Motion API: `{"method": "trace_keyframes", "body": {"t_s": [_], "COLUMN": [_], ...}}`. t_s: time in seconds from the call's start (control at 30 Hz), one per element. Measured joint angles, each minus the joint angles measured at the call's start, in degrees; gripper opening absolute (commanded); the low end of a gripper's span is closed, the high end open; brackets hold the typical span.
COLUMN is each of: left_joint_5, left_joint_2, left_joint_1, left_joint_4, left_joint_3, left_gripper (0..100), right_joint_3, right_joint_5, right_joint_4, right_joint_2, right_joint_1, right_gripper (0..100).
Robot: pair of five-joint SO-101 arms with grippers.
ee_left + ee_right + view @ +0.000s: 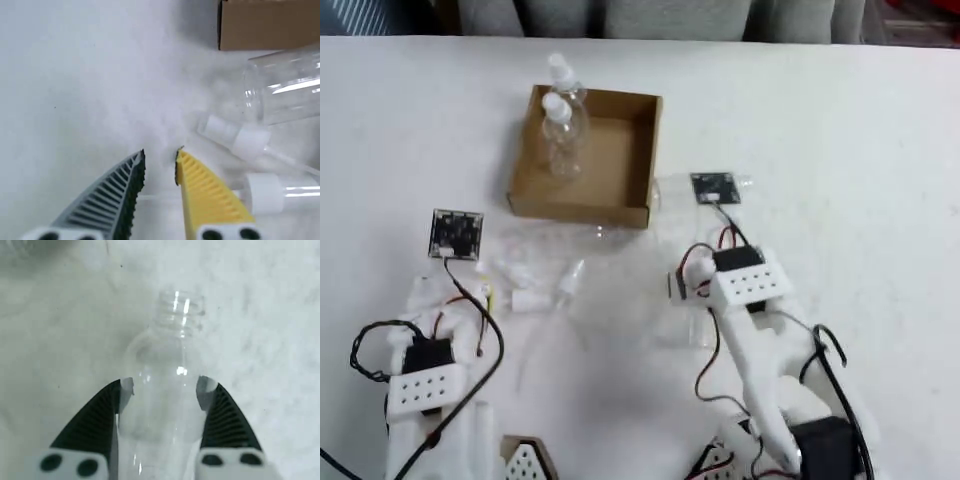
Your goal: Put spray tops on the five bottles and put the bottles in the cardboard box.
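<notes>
Clear plastic and uncapped, a bottle (167, 360) is pinched at its shoulders by the right end effector (165, 386). Its long axis runs in line with the fingers and its threaded neck points away from the wrist. The left end effector (160, 154) hovers over the white table (75, 75), its grey and yellow fingers slightly spread with nothing between the tips. Two loose spray tops (250, 142) lie just beside it, near a second bottle (285, 90) on its side. Two topped bottles (562, 135) are in the cardboard box (580, 208).
</notes>
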Motion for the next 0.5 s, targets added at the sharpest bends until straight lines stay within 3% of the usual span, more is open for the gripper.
{"method": "trace_keyframes", "body": {"t_s": [0.1,0.5], "left_joint_5": [0.0,0.0], "left_joint_2": [0.0,0.0], "left_joint_1": [0.0,0.0], "left_joint_4": [0.0,0.0], "left_joint_3": [0.0,0.0], "left_gripper": [11,11], "right_joint_3": [-2.5,-8.5], "right_joint_5": [-1.7,-2.2], "right_joint_4": [-0.4,1.4], "right_joint_2": [5.5,12.8], "right_joint_1": [-0.1,-0.2], "right_gripper": [8.2,35.1]}}
